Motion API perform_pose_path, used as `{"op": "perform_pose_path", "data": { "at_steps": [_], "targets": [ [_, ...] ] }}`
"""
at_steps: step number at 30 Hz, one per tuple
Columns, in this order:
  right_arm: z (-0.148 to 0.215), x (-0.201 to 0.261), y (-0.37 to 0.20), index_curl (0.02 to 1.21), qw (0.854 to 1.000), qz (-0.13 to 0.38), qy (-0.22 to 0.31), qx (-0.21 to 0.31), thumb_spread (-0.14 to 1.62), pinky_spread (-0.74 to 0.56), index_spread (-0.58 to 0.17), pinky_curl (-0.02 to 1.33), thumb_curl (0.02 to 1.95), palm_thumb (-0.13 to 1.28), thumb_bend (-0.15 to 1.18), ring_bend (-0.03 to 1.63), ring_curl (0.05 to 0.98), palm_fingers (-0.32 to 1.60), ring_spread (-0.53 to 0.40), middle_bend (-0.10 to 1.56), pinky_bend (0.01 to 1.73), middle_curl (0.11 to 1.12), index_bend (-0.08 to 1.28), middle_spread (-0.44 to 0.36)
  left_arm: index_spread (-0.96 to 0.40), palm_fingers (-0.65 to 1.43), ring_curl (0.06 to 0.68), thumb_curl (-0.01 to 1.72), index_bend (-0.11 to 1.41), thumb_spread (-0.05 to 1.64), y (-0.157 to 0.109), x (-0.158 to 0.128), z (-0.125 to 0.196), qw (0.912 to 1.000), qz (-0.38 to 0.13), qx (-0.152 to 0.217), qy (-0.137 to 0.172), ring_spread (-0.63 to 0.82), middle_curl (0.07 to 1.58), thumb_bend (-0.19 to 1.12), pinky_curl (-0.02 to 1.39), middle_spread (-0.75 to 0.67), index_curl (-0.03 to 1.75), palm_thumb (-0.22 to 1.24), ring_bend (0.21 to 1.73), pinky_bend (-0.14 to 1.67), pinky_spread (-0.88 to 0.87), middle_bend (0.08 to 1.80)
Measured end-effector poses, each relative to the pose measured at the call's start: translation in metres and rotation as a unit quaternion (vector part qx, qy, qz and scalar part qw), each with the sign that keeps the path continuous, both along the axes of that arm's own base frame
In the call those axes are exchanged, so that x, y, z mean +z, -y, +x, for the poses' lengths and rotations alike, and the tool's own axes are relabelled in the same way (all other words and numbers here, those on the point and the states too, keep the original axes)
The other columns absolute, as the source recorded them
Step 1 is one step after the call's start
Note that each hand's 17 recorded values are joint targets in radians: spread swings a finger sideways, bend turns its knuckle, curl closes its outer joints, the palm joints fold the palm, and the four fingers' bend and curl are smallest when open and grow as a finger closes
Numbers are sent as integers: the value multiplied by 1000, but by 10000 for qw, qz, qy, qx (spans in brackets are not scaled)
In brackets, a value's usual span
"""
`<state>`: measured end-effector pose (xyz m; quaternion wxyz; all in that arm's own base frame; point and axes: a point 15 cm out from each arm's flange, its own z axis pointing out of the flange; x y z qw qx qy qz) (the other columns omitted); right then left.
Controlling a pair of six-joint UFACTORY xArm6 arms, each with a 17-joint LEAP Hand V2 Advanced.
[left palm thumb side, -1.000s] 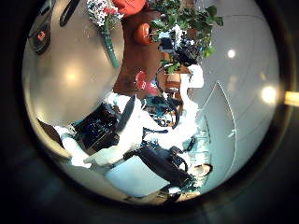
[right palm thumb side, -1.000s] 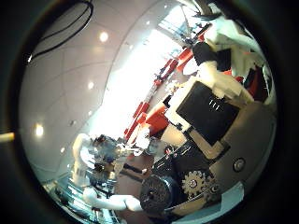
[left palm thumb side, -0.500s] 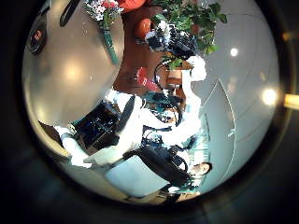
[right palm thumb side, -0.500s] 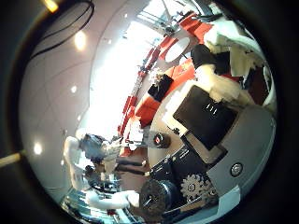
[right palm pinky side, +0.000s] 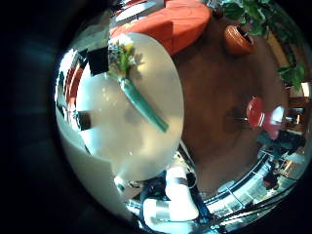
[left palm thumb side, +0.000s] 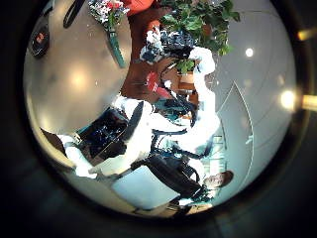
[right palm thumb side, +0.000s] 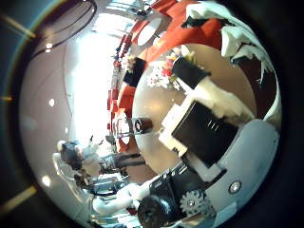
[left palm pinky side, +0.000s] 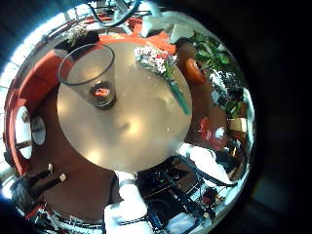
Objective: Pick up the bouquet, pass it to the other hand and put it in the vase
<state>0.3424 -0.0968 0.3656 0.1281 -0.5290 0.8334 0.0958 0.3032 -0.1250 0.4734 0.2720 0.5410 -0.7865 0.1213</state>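
The bouquet (left palm pinky side: 161, 68) lies flat on the round table (left palm pinky side: 127, 127), flower heads toward the far edge and its long stem pointing inward. A clear glass vase (left palm pinky side: 90, 73) stands upright on the same table, apart from the bouquet. My left hand (left palm pinky side: 132, 205) hovers above the table's near edge, fingers relaxed and holding nothing. In the left thumb side view the right hand (left palm thumb side: 173, 45) hangs in the air close to the bouquet (left palm thumb side: 111, 25). The right palm looks down on the bouquet (right palm pinky side: 132, 83); its fingers (right palm thumb side: 204, 123) are spread with nothing in them.
Potted plants (left palm pinky side: 195, 70) stand on the floor beyond the table, one pot (right palm pinky side: 237, 39) near a sofa (right palm pinky side: 171, 19). A small stool (right palm pinky side: 255, 110) stands on the floor beside the table. A dark object (left palm pinky side: 39, 130) lies by the table's edge.
The right palm has swung from facing the ceiling to facing the table and bouquet. In the left thumb side view the right hand has moved closer to the bouquet. The left hand has stayed put.
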Motion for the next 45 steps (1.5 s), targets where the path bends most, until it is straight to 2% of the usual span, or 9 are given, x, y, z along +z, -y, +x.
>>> {"op": "perform_pose_path", "data": {
  "at_steps": [2, 6, 11, 14, 18, 21, 27, 33, 45],
  "targets": [
    [-7, -17, 6, 607, 9987, -246, -444, 23, 1028, -449, -331, 699, 670, 494, -54, 1176, 474, 735, -242, 878, 1001, 584, 319, -146, 110, 199, 184, 305, 183, 1148, 3, -2, -1, 10000, 3, -35, 2, 533, 362, -20, 266, 360, 375, 326, 497, 183, 498, 198],
    [-12, -53, 9, 589, 9909, -554, -1215, 142, 1066, -429, -329, 688, 599, 469, -32, 1143, 457, 707, -244, 817, 1038, 568, 247, -144, 110, 198, 183, 304, 184, 1148, 7, -8, 1, 9999, 7, -120, -4, 535, 362, -20, 266, 360, 375, 326, 495, 183, 499, 198],
    [-10, -84, 2, 583, 9836, -496, -1715, 236, 1084, -412, -309, 668, 547, 493, -19, 1109, 439, 684, -230, 760, 1052, 559, 204, -125, 110, 198, 181, 304, 184, 1148, 10, -11, 0, 9998, -25, -220, 9, 536, 362, -20, 266, 360, 376, 326, 494, 183, 499, 198],
    [-11, -96, -4, 581, 9790, -569, -1947, 209, 1089, -403, -300, 661, 527, 503, -21, 1103, 437, 659, -219, 740, 1051, 558, 185, -120, 110, 198, 180, 304, 184, 1148, 3, -17, -4, 9996, 8, -271, 3, 536, 363, -20, 267, 360, 376, 326, 494, 183, 499, 198],
    [-11, -120, -6, 593, 9696, -705, -2322, 304, 1087, -348, -282, 650, 495, 496, -30, 1056, 425, 531, -196, 713, 1001, 558, 208, -103, 110, 198, 179, 304, 183, 1148, 2, -19, -5, 9996, 24, -281, -12, 536, 363, -20, 267, 360, 376, 326, 495, 183, 500, 198],
    [-9, -130, -11, 593, 9662, -753, -2448, 297, 1087, -292, -271, 633, 467, 454, -40, 1043, 415, 462, -183, 699, 942, 556, 217, -91, 110, 198, 179, 303, 183, 1148, -1, -19, -4, 9996, 29, -281, 26, 536, 363, -20, 267, 360, 376, 326, 495, 183, 500, 198],
    [-3, -145, -16, 584, 9649, -816, -2486, 238, 1094, -239, -247, 603, 427, 394, -30, 1071, 408, 472, -182, 673, 906, 551, 205, -75, 110, 196, 178, 303, 185, 1148, -5, -20, -5, 9996, 18, -288, 42, 537, 363, -20, 268, 360, 377, 326, 494, 184, 500, 197],
    [-10, -175, -20, 566, 9604, -1103, -2552, 194, 1088, -286, -231, 589, 401, 354, -35, 1122, 415, 564, -207, 680, 931, 557, 182, -71, 110, 196, 178, 303, 185, 1148, -5, -21, -7, 9996, 34, -277, 5, 538, 364, -20, 269, 361, 378, 326, 494, 183, 500, 197],
    [-9, -192, -20, 577, 9618, -1142, -2483, 145, 1081, -353, -250, 565, 375, 317, -29, 1145, 418, 699, -218, 713, 948, 585, 194, -103, 110, 196, 179, 303, 184, 1148, -3, -21, -8, 9996, 55, -290, -10, 538, 365, -20, 269, 361, 378, 326, 495, 183, 500, 197]
  ]
}}
